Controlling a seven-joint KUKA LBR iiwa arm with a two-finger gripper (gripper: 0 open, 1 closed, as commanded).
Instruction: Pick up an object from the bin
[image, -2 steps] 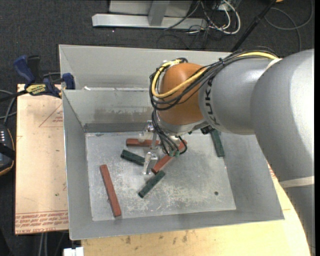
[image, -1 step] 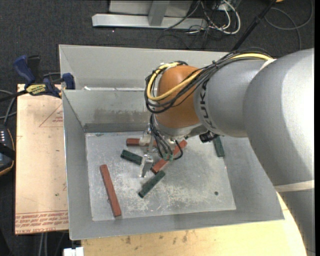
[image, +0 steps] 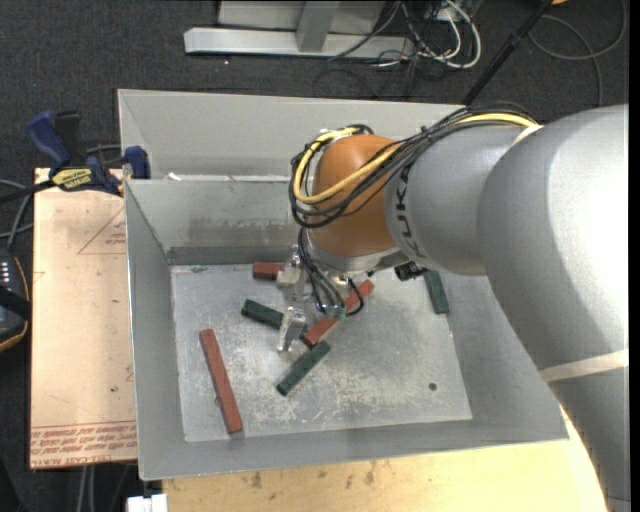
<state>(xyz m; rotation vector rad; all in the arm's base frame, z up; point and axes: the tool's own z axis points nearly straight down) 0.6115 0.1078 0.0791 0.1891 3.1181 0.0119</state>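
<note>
My gripper (image: 293, 306) hangs low over the middle of the bin, under the arm's orange dome. Its two silver fingers stand apart, open, with bare bin floor between them. One fingertip (image: 290, 337) rests beside a small reddish-brown block (image: 322, 330). A short dark green block (image: 262, 313) lies just left of the gripper. A dark green bar (image: 303, 368) lies slanted right below it. A small brown block (image: 267, 269) sits near the back wall, close to the other finger.
A long red-brown bar (image: 220, 381) lies at the front left of the bin floor. A dark green piece (image: 437, 294) leans against the right slope. A small red piece (image: 363, 290) peeks out under the arm. The arm covers the bin's right rear.
</note>
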